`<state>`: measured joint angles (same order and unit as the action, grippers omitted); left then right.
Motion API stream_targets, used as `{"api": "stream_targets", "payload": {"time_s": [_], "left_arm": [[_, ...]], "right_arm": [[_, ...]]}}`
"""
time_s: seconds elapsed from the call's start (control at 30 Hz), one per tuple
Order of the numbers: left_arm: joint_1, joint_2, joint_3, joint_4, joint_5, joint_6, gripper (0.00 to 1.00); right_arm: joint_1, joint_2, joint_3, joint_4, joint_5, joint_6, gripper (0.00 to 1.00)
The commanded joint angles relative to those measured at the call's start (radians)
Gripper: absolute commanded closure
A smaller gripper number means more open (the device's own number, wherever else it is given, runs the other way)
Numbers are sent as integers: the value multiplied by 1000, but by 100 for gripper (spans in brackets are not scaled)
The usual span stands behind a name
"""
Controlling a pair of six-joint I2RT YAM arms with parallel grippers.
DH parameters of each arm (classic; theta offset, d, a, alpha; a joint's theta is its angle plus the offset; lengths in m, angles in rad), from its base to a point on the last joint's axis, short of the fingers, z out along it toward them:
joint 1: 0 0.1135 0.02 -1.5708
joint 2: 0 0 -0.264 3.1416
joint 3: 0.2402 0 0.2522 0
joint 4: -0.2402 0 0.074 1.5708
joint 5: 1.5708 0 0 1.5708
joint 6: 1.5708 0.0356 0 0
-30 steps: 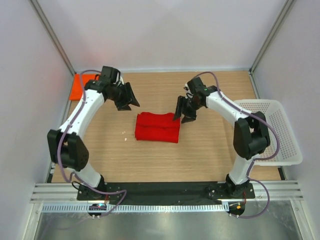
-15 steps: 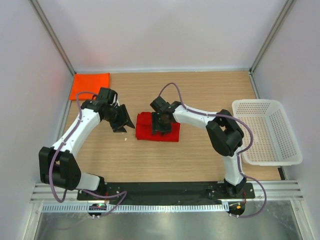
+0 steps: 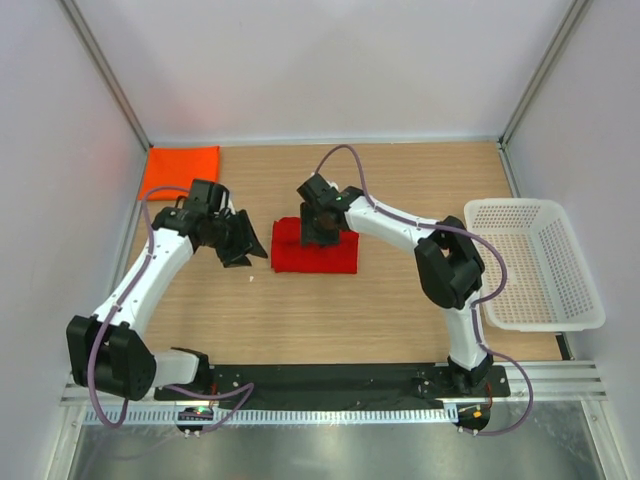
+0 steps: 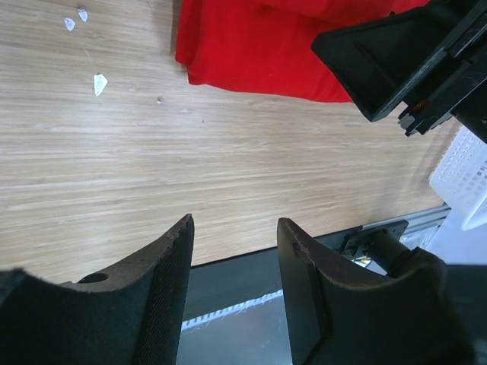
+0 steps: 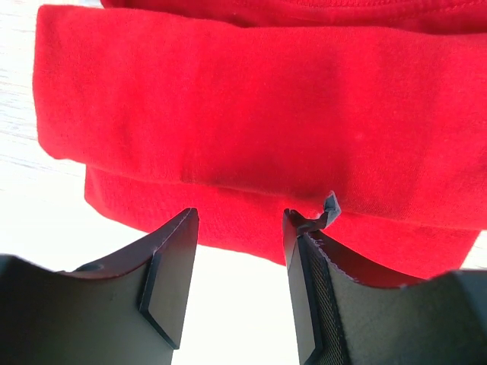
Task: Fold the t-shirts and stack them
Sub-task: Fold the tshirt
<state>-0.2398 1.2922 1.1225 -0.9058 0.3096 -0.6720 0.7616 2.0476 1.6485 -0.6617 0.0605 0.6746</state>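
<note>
A deep red t-shirt (image 3: 315, 255), folded into a rectangle, lies mid-table; it also shows as the red t-shirt (image 4: 259, 46) and fills the right wrist view as the red t-shirt (image 5: 259, 114). An orange t-shirt (image 3: 180, 170) lies folded in the back left corner. My right gripper (image 3: 318, 236) hangs over the red shirt, open, with nothing between its fingers; in its own view the right gripper (image 5: 240, 220) stands just off the shirt's folded edge. My left gripper (image 3: 250, 256) hovers left of the red shirt, open and empty, seen as the left gripper (image 4: 234, 228).
A white mesh basket (image 3: 540, 262) stands at the right edge. Small white specks (image 4: 99, 82) lie on the wood left of the red shirt. Grey walls close off the left, back and right sides.
The right arm swung left and now sits over the red shirt. The left gripper came forward from the back left corner, uncovering the orange shirt, and stopped beside the red shirt.
</note>
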Motion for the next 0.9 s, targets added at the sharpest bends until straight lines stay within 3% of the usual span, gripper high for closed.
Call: {"api": "stream_targets", "payload": {"time_s": [0.0, 0.2, 0.5, 0.63, 0.73, 0.87], "left_arm": [[4, 25, 11, 13, 37, 14, 51], [4, 44, 16, 15, 52, 28, 51], [4, 48, -3, 30, 66, 28, 52], [5, 62, -15, 71, 88, 11, 52], [4, 79, 0, 129, 98, 0, 51], [4, 166, 54, 209, 138, 0, 50]], "right_arm": [[-16, 29, 57, -24, -2, 0, 45], [-44, 74, 102, 16, 41, -20, 45], [-119, 207, 321, 36, 104, -154, 44], [-171, 380, 659, -39, 113, -204, 41], [-194, 418, 809, -143, 56, -210, 38], [-196, 255, 595, -124, -11, -222, 37]]}}
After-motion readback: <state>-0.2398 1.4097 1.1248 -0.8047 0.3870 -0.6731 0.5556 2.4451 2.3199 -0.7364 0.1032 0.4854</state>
